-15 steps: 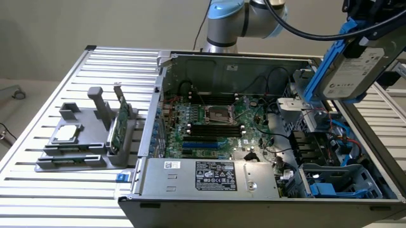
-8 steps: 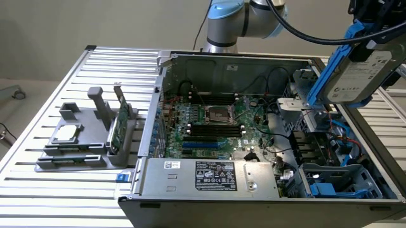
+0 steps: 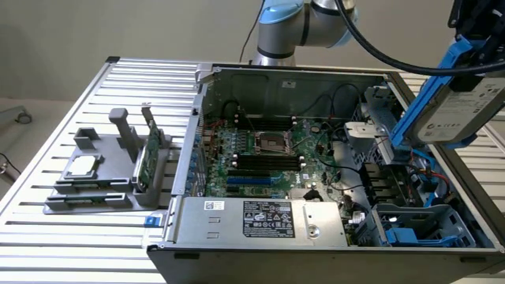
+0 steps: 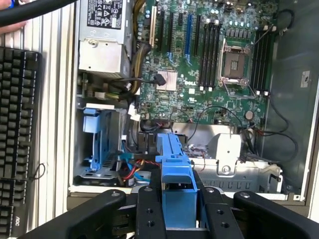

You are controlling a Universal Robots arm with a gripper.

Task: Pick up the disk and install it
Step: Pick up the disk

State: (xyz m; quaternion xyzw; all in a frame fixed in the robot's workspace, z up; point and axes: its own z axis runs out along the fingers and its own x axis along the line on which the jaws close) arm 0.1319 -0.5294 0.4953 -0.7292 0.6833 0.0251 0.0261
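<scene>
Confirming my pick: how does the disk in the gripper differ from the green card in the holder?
The disk is silver-grey with a blue frame; the card is green. The disk hangs in the gripper above the computer case; the card stands in a grey holder beside the case. Both are roughly upright.

- Disk: flat silver-grey rectangle with a white printed label, edged in bright blue plastic.
- Hangs clear of every surface, on edge and steeply tilted, label face turned outward.
- Sits above the open computer case, over its drive-bay side at the exterior view's right.
</scene>
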